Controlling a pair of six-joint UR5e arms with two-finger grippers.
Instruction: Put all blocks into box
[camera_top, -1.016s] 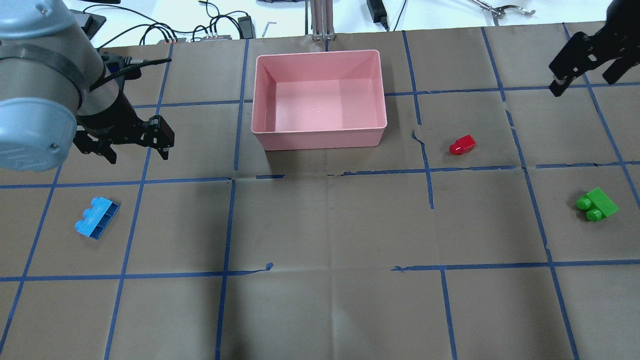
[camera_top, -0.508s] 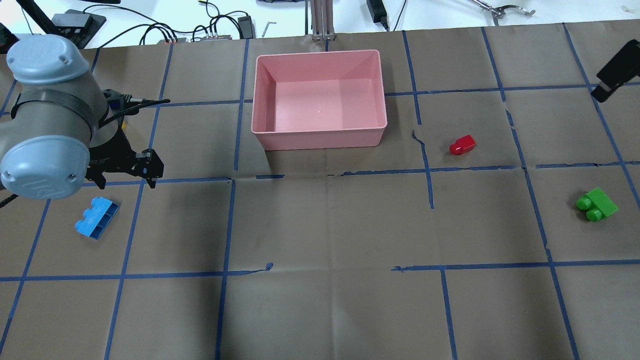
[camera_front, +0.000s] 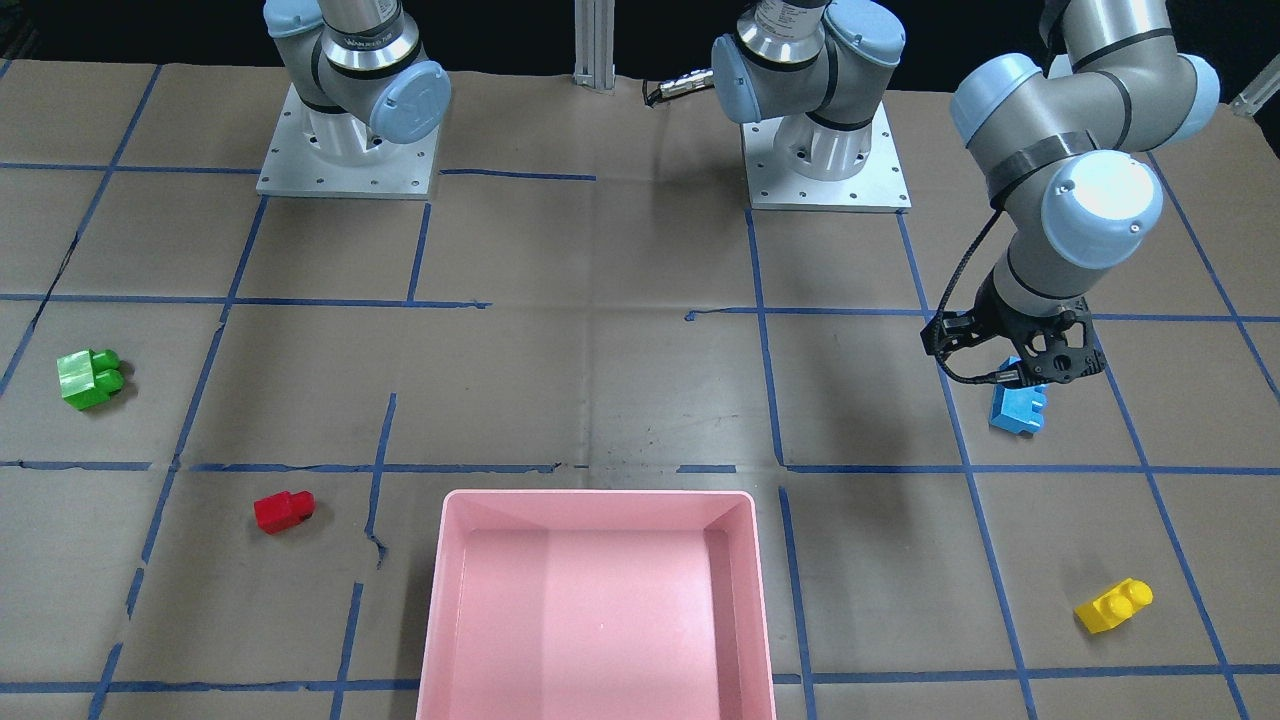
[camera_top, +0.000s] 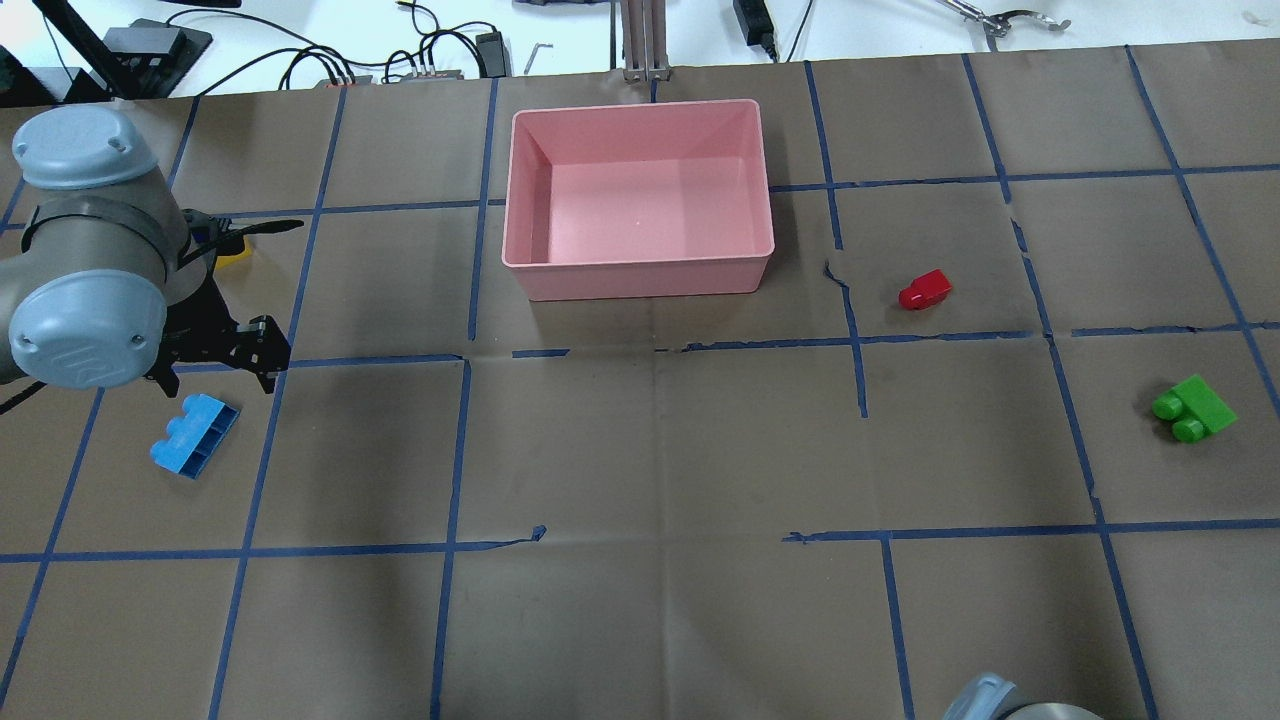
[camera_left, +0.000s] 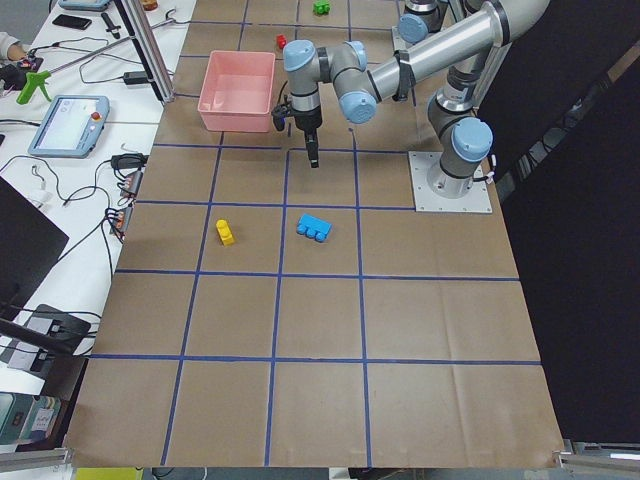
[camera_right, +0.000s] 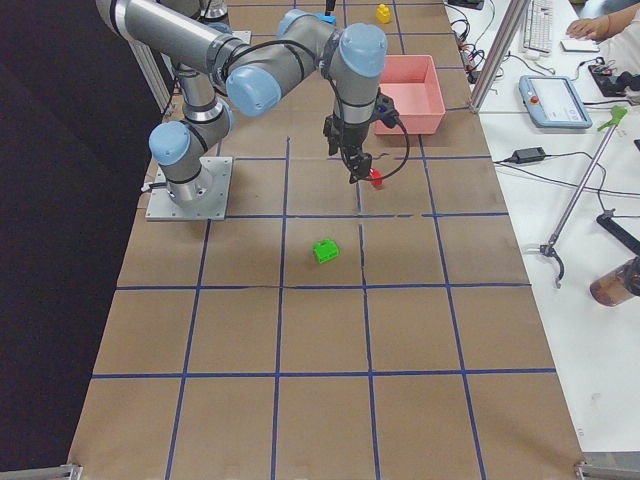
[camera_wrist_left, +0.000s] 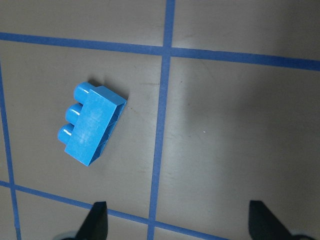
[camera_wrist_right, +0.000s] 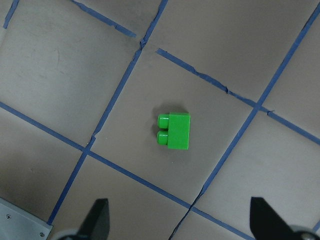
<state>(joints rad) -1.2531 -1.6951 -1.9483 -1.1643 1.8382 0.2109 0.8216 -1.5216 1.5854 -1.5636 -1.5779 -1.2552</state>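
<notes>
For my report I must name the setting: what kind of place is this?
Probably a robotics laboratory: left arm and right arm bolted to a paper-covered table with a blue tape grid, a teach pendant and cables beside it.

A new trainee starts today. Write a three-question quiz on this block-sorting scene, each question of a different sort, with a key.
1. True or false: the pink box holds no block.
2. Which block shows in the left wrist view? A the yellow block, B the blue block, C the red block.
3. Fill in: the right wrist view looks straight down on the ___ block.
Key: 1 true; 2 B; 3 green block.
</notes>
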